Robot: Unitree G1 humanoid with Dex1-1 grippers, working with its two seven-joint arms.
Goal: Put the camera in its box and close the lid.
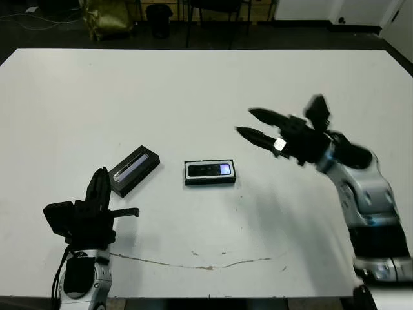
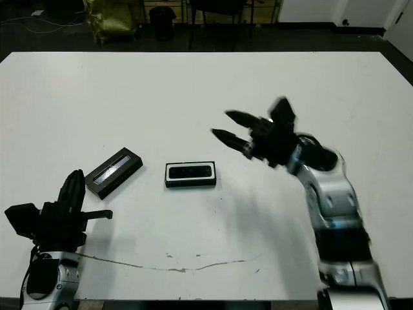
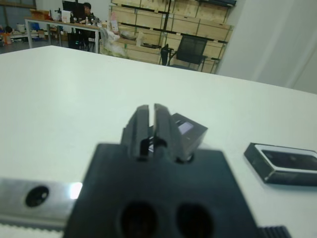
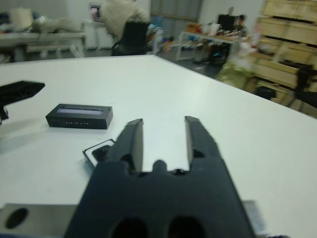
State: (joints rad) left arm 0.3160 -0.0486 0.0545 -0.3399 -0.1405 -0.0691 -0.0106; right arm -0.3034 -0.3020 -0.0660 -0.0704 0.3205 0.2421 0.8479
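Already camera (image 1: 209, 170) in box (image 1: 210, 181), lid (image 1: 133, 170) beside, L gripper (image 1: 99, 186) closed, R gripper (image 1: 253, 124) open, empty.

1. a white table (image 1: 193, 84) fills the scene.
2. the box (image 1: 210, 172) lies flat near the table's middle, with the camera (image 1: 211, 170) in it.
3. the lid (image 1: 133, 170) lies just left of the box, turned at an angle and apart from it.
4. a thin dark scuff line (image 1: 200, 263) runs along the near part.
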